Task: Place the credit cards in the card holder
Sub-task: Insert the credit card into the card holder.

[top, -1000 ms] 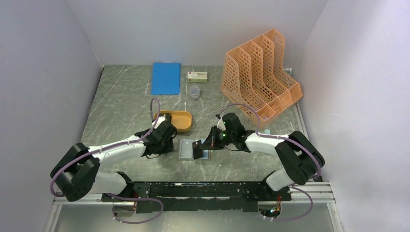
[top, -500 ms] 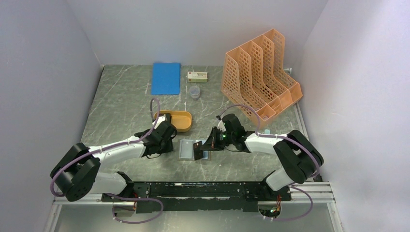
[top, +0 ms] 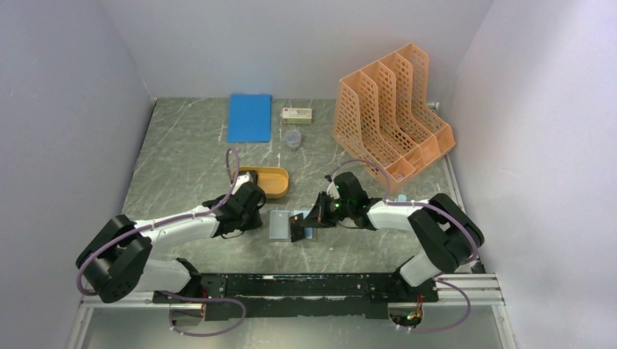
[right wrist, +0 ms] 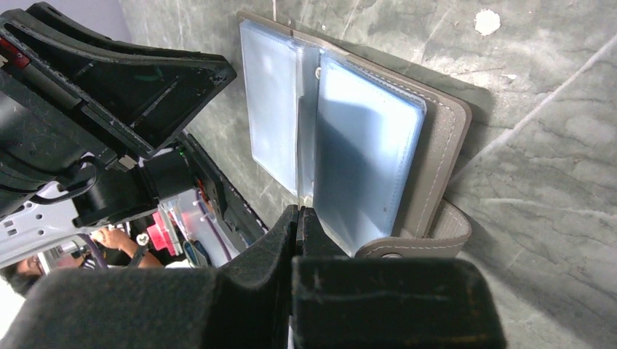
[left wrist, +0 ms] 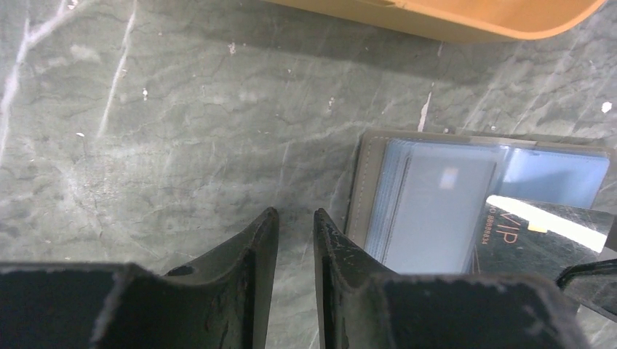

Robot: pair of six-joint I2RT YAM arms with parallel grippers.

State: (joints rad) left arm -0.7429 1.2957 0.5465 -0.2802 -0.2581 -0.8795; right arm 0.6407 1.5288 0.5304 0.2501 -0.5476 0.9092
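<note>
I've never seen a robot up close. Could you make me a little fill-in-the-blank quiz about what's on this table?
1. The card holder lies ___ on the table, its clear pockets facing up.
2. The right pincer grips a ___ card marked VIP.
3. The left pincer holds ___.
4. The tray beyond the card holder is ___ in colour.
Missing words: open; black; nothing; orange.

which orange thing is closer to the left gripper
The orange oval tray, just beyond the left gripper; the tall orange perforated file rack stands far right.
</note>
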